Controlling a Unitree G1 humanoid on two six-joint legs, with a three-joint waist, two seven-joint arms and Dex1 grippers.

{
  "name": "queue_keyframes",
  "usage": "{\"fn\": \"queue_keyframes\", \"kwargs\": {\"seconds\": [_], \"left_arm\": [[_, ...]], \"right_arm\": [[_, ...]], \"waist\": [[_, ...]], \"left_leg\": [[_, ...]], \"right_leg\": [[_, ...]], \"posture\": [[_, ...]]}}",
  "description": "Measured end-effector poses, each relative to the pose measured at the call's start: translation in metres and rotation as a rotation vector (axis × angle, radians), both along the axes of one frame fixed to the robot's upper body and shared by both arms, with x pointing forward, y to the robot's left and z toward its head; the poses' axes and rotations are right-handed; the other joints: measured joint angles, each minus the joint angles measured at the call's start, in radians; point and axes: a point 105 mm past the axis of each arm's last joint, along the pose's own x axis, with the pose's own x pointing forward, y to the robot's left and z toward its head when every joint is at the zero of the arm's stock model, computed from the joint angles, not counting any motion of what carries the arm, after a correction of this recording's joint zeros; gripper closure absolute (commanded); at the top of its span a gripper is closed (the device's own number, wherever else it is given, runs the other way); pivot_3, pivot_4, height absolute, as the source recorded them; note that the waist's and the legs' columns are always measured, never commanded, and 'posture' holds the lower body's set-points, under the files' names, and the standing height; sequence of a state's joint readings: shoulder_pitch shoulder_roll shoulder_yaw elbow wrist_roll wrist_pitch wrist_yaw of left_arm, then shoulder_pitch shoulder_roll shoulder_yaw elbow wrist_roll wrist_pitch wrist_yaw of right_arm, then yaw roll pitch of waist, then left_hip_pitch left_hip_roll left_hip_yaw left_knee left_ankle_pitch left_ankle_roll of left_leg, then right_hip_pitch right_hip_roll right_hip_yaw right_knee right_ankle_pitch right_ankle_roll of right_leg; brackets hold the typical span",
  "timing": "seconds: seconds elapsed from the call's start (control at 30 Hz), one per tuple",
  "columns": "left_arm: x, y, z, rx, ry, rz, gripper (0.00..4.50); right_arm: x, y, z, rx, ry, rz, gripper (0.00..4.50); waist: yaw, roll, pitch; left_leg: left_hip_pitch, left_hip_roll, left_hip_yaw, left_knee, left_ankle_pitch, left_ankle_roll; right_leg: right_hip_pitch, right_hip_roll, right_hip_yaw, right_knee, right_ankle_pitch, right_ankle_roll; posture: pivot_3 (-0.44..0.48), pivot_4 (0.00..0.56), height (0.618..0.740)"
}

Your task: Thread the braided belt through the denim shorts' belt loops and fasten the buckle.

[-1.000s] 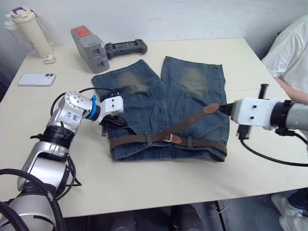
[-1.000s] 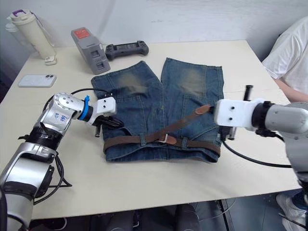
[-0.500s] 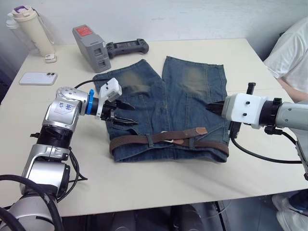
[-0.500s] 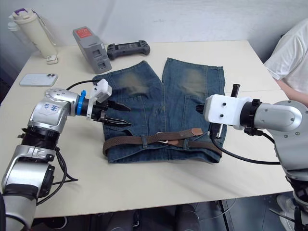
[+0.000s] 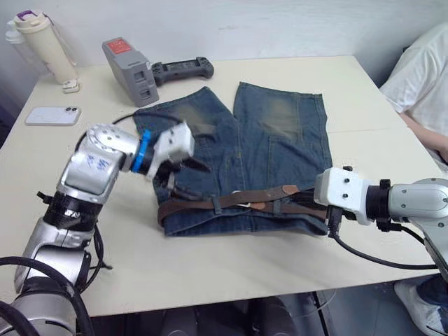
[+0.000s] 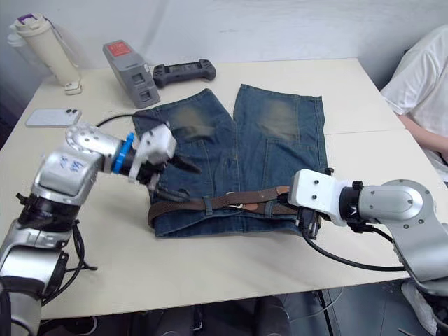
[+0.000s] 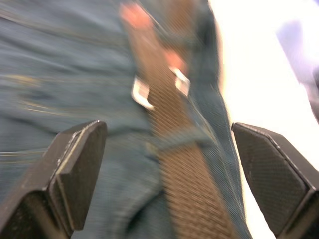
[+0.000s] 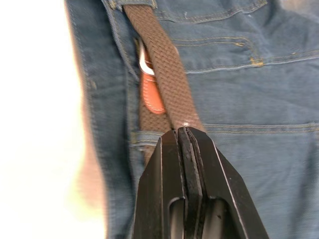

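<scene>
While the right gripper (image 8: 183, 130) sits with its two fingers pressed flat together at the tan tip of the braided belt (image 5: 241, 199), nothing is caught between them; one second ago it held that tip raised above the right leg, half a second ago the tip had dropped, and now the loose end lies along the waistband of the denim shorts (image 5: 276, 140). The arm has come down to the waistband's right end

Left gripper (image 7: 167, 174): fingers spread wide, empty, hovering over the belt near the buckle (image 7: 142, 93). It has lifted off the shorts' left edge and swung inward since the earlier frames

Meaning for the task, as a judgement: belt runs the full waistband through the belt loops (image 5: 217, 204); the tail lies over the buckle frame and is let go. Seating of the pin cannot be told

View differences: right wrist view shows the silver frame and tan leather end tucked beneath the woven strap, detail too small in the head views. Head views show table (image 5: 210, 266), phone (image 5: 53, 115), bottle (image 5: 43, 45), grey box (image 5: 127, 61), controller (image 5: 183, 69), a person's sleeve (image 5: 420, 77)
</scene>
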State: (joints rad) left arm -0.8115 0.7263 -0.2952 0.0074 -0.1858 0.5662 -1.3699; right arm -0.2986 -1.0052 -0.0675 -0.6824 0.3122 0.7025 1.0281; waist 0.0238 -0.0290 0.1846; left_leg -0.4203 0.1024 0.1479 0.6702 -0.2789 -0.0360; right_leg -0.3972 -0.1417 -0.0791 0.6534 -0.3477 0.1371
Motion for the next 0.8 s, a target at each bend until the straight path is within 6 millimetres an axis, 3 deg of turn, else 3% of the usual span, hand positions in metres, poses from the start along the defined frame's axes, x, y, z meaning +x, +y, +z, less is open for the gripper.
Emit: {"fn": "queue_keyframes", "kwargs": {"seconds": [0.3,0.47,0.57,0.7,0.8], "left_arm": [[0.007,-0.005,-0.019,0.119,-0.109,-0.054,0.08],[0.01,-0.014,-0.023,0.08,-0.104,-0.035,0.08],[0.009,-0.032,-0.007,-0.133,0.049,0.019,0.08],[0.022,-0.021,0.017,-0.188,0.048,0.098,0.08],[0.039,-0.009,0.014,-0.148,-0.01,0.188,0.08]], "right_arm": [[-0.004,0.003,0.005,0.025,0.022,-0.022,4.5],[-0.004,0.001,0.005,0.011,0.01,-0.041,4.5],[-0.004,0.001,0.006,0.01,-0.002,-0.048,4.5],[-0.004,-0.001,0.004,-0.001,0.003,-0.06,4.5],[-0.003,-0.001,0.005,-0.001,-0.004,-0.063,4.5]], "waist": [[0.003,0.0,0.0],[0.004,0.0,0.0],[0.003,0.0,0.0],[0.0,0.0,0.0],[0.001,0.0,0.0]], "left_leg": [[-0.001,0.0,0.0,0.003,-0.001,0.001],[-0.001,0.0,0.0,0.003,-0.001,0.001],[-0.002,0.0,-0.001,0.005,-0.001,0.001],[-0.001,0.0,-0.001,0.004,-0.001,0.001],[-0.001,0.0,-0.001,0.004,-0.001,0.001]], "right_leg": [[0.001,0.0,0.0,0.0,0.0,0.0],[0.001,0.0,0.0,0.0,0.0,0.0],[0.001,0.0,0.0,0.0,0.0,0.0],[0.001,0.0,0.0,0.0,0.0,0.0],[0.001,0.0,0.0,0.0,0.0,0.0]], "posture": [[0.0,0.15,0.74],[0.0,0.15,0.74],[0.0,0.15,0.74],[0.0,0.15,0.74],[0.0,0.15,0.74]]}}
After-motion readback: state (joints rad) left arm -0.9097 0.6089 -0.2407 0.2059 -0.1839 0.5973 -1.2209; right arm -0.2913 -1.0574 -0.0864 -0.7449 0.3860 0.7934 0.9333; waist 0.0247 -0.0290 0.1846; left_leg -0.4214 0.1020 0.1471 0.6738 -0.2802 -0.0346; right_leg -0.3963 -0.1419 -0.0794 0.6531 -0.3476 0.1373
